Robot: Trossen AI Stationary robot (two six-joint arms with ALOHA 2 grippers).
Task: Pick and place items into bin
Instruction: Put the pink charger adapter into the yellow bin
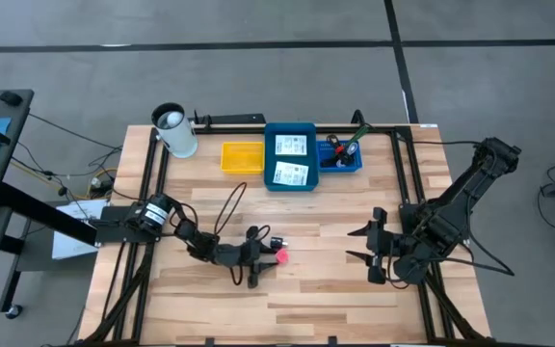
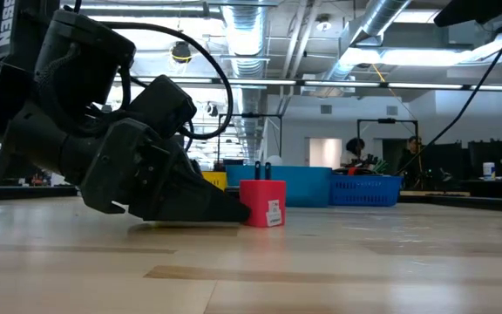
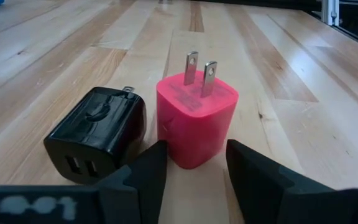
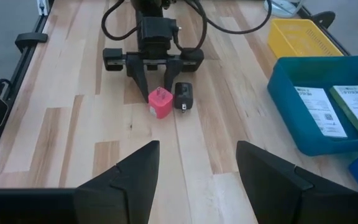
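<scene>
A small pink plug cube [image 3: 196, 118] stands on the table, prongs up, with a black plug cube [image 3: 98, 134] lying beside it. My left gripper [image 3: 194, 155] is open and low on the table; its fingertips flank the pink cube's near side. In the high view the pink cube [image 1: 282, 256] sits at mid-table just ahead of the left gripper [image 1: 270, 256], with the black piece [image 1: 277, 244] on its far side. My right gripper [image 1: 351, 243] hovers open to the right of them. Two white cards [image 1: 292, 159] lie in the blue bin [image 1: 270, 183]. My left gripper comes level along the table from the left, and its open fingers [image 3: 154, 168] stand on either side of the pink cube's lower near edge [image 3: 191, 163]. I cannot tell whether either finger touches it. The cube rests upright on the table.
At the far edge stand a yellow bin [image 1: 242, 156], the blue bin and a small blue basket holding pens [image 1: 340, 154], with a white cup [image 1: 174, 133] farther left. A black cable [image 1: 229, 207] loops by the left arm. Black frame rails [image 1: 408, 183] run along the table's sides.
</scene>
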